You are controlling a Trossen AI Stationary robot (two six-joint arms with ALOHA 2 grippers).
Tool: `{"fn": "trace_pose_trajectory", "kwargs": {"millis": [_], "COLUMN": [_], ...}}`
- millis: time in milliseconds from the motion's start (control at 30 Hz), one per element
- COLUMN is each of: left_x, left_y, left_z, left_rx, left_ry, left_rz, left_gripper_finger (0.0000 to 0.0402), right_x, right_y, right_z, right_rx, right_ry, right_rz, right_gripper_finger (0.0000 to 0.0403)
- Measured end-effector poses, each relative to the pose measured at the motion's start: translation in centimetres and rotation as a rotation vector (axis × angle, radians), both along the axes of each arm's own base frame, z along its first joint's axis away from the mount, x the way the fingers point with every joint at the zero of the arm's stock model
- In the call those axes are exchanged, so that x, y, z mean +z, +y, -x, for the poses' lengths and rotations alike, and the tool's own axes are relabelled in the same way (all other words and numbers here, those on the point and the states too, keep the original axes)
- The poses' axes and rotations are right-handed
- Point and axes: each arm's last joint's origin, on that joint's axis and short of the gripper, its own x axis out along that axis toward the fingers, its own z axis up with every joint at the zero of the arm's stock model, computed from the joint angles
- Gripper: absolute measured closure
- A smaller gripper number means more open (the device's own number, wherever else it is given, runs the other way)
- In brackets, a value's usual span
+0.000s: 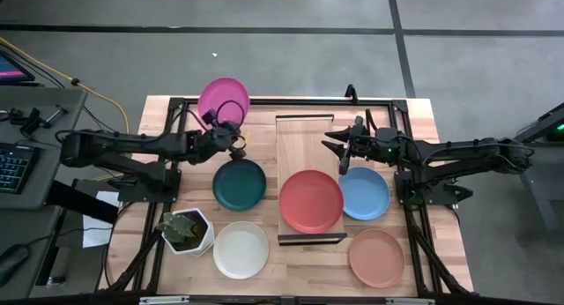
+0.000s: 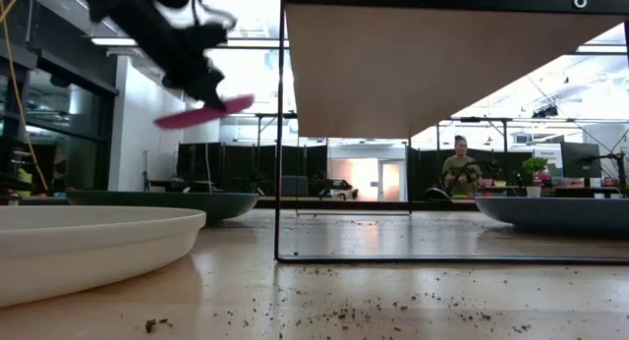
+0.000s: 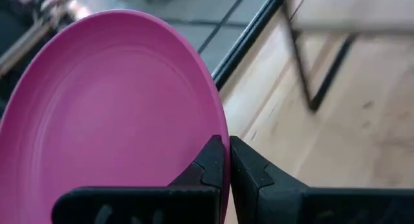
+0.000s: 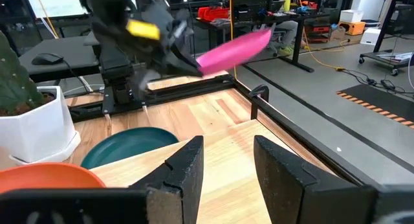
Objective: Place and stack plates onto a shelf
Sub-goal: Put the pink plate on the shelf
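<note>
The magenta plate (image 3: pixel 110 114) runs off the left wrist view's edge, with the shelf (image 3: pixel 349 30) blurred beyond.

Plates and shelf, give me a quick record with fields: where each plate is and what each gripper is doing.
pink plate: held in the air, tilted
left gripper: shut on pink plate rim
right gripper: open, empty, above the shelf
shelf: holds the red plate
teal plate: on the table
blue plate: on the table
white plate: on the table
tan plate: on the table
</note>
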Motion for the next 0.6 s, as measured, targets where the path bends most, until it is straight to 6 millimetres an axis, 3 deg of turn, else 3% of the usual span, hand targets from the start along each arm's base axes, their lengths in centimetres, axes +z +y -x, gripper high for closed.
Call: {"fn": "trace_pose_trajectory", "kwargs": {"millis": [300, 467, 600], "left_x": [7.0, 7.5, 5.8], "left_y": [-2.6, -3.5, -4.0], "left_z": [-4.2, -6.9, -8.6], "left_rx": [-0.214, -0.388, -0.600], "left_ry": [0.060, 0.112, 0.184], "left_rz": [-0.177, -0.183, -0.146], "left_gripper_finger": [0.0401, 0.0401, 0.0401], "right_x": [0.7, 1.1, 1.2], "right_y": [0.0, 0.2, 0.5], "right_z": [0.3, 0.7, 0.8], "right_rx": [0.006, 0.013, 0.026], "right_ry": [-0.034, -0.050, -0.053], "right_rz": [0.050, 0.069, 0.071], "right_gripper_finger": [0.0276, 0.0276, 0.0276]}}
